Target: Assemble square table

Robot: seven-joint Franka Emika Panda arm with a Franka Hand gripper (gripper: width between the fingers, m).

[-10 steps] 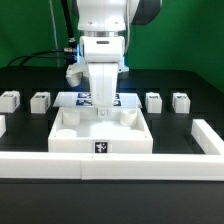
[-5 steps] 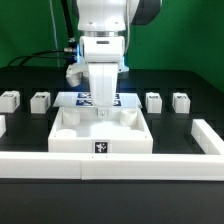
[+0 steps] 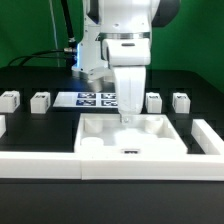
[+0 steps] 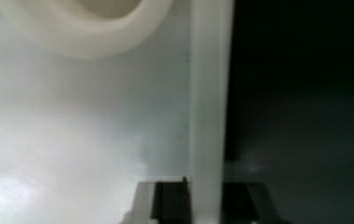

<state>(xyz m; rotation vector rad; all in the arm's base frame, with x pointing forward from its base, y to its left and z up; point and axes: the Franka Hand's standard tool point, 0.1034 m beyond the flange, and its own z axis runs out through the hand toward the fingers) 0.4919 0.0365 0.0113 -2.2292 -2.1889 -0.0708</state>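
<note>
We see the hand (image 3: 128, 119) closed on the far rim of the square slab (image 3: 100, 147), which lies on the counter (image 3: 30, 125) just behind the near wall (image 3: 40, 165), toward the exterior view's right; four loose legs (image 3: 40, 100) stand in a row farther back

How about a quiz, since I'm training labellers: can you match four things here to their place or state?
Things: 1 slab; 2 legs; 3 marker board; 4 claw.
Places or states: A flat on the table, beyond the slab; B shut on the slab's far rim; C next to the front wall; D in a row, two either side of the marker board.
Pairs: 1-C; 2-D; 3-A; 4-B.
</note>
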